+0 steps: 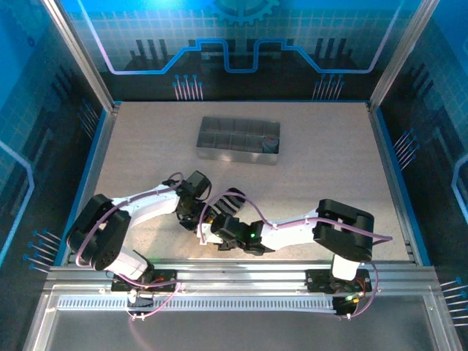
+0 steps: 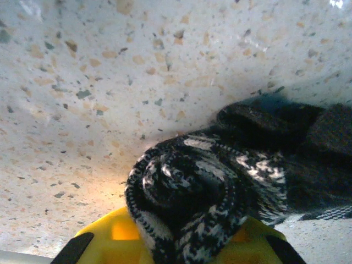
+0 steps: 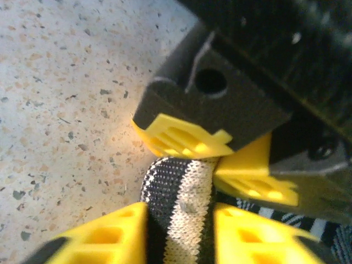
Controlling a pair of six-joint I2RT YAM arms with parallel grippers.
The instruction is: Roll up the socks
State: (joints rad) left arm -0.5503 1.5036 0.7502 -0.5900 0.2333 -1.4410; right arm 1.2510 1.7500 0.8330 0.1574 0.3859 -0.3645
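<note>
Striped sock (image 1: 231, 200): one black-and-white knitted sock. It lies on the speckled stone-pattern tabletop (image 1: 146, 161), on the near side of the grey tray (image 1: 227, 156) and well apart from it. In your left wrist view the ribbed fabric forms a rounded, spiral bundle. Your left gripper (image 2: 181, 247) is clenched on this bundle, one yellow finger (image 2: 110, 235) on either side. Your right gripper (image 3: 179, 234) is closing on a narrow fold of the same sock, which fills the gap between its two ribbed yellow fingers. The left gripper's two yellow fingertips meet that fold at its far end. The tray is one shallow rectangle divided into compartments. Its right end compartment holds one dark object (image 1: 271, 143); you cannot tell what it is.
</note>
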